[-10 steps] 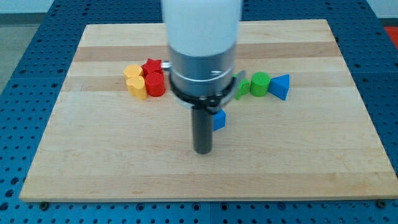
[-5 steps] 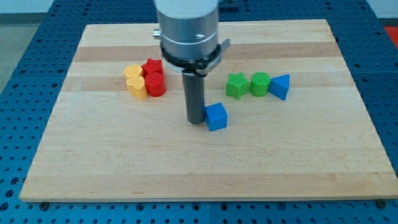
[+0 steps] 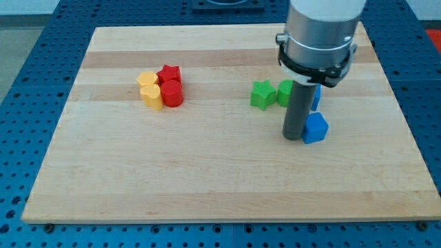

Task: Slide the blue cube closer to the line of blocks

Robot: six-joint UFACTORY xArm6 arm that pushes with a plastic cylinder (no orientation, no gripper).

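Note:
The blue cube (image 3: 316, 128) sits on the wooden board right of centre. My tip (image 3: 295, 137) stands against the cube's left side. Just above them runs the line of blocks: a green star (image 3: 261, 95), a green cylinder (image 3: 284, 92) partly hidden behind the rod, and a blue triangular block (image 3: 317, 97) of which only a sliver shows behind the rod. The cube lies directly below the blue triangular block, a short gap away.
A cluster sits at the view's left: a yellow heart-like block (image 3: 147, 79), a yellow block (image 3: 153, 96), a red star (image 3: 169, 73) and a red cylinder (image 3: 172, 94). The board's right edge (image 3: 398, 103) is some way beyond the cube.
My tip has swept from the board's middle to the right, pushing the blue cube rightward with it. The cube now lies under the right end of the line instead of below its left.

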